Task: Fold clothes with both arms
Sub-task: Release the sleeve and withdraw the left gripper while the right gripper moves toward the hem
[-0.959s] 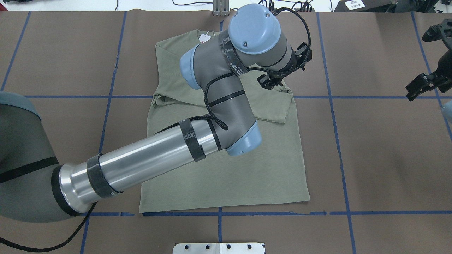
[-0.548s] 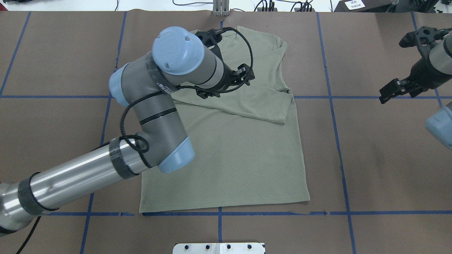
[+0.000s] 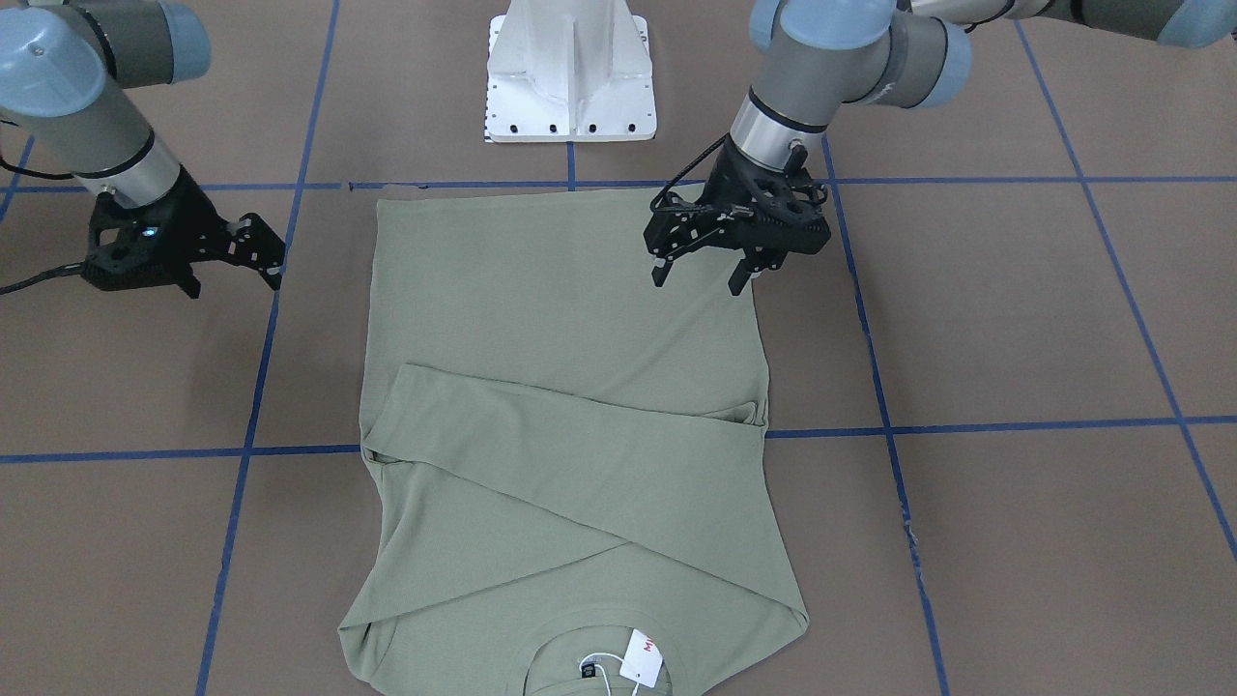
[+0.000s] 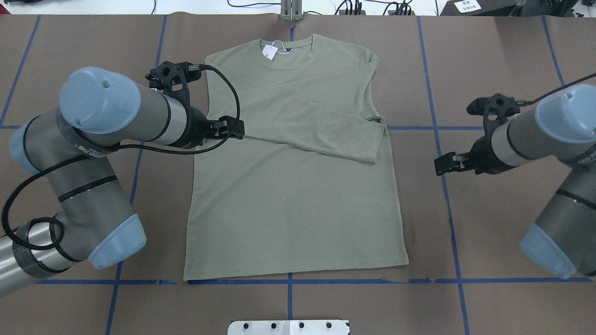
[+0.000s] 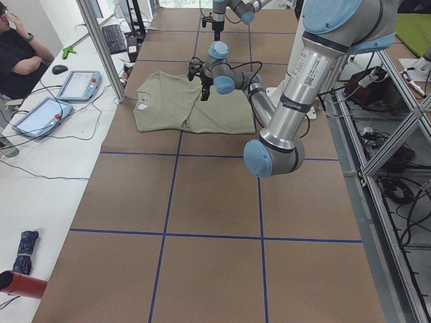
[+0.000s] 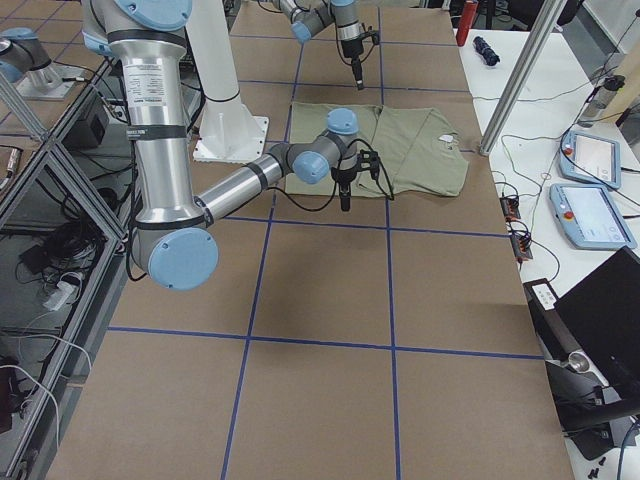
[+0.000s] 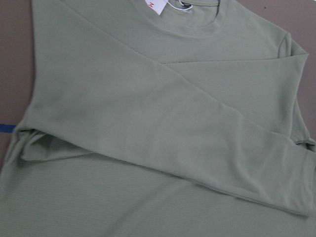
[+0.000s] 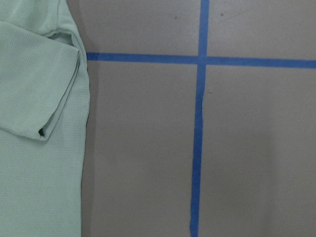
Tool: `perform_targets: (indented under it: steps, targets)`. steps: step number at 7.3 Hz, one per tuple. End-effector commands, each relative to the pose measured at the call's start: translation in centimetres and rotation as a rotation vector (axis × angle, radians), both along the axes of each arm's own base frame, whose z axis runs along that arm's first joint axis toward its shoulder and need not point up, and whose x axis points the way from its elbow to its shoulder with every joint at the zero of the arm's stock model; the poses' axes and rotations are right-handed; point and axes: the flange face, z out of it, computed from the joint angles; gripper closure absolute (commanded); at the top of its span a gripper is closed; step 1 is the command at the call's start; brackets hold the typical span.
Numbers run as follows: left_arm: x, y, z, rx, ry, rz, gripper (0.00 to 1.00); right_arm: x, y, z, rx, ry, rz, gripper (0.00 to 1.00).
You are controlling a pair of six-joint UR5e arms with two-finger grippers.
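Left hand apart, empty, over shirt edge; right hand apart, off shirt; pedestal near hem.

The shirt (sage green) lies flat; the right pincer hangs just beside its right edge.

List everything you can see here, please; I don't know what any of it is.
shirt: one, sage green, mid-table, sleeves folded across chest
tag: one, white and red, at collar
table: one, brown, blue tape grid
base: one, white, table's robot side
tablets: two, grey-blue, side desk
person: one, dark top, at side desk
arms: two, silver-grey, flanking shirt
left gripper: one, black, open above shirt's edge
right gripper: one, black, open above bare table
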Motion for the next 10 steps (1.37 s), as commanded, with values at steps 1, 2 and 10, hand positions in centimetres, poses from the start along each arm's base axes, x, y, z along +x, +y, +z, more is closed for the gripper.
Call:
perform_targets:
  steps: [1,2,10]
  targets:
    - [-1.8,1.1,0.8,-0.002,-0.018,0.001,0.00,-6.2,8.9,-2.4,-0.029,-0.035,0.064,0.00]
    - [-2.3,1.5,1.2,-0.001,-0.019,-0.001,0.00,-8.7,11.9,-3.0,-0.042,-0.039,0.065,0.00]
    - [-2.5,1.7,1.0,0.000,-0.014,-0.002,0.00,-14.6,14.5,-1.0,-0.077,0.012,-0.012,0.07]
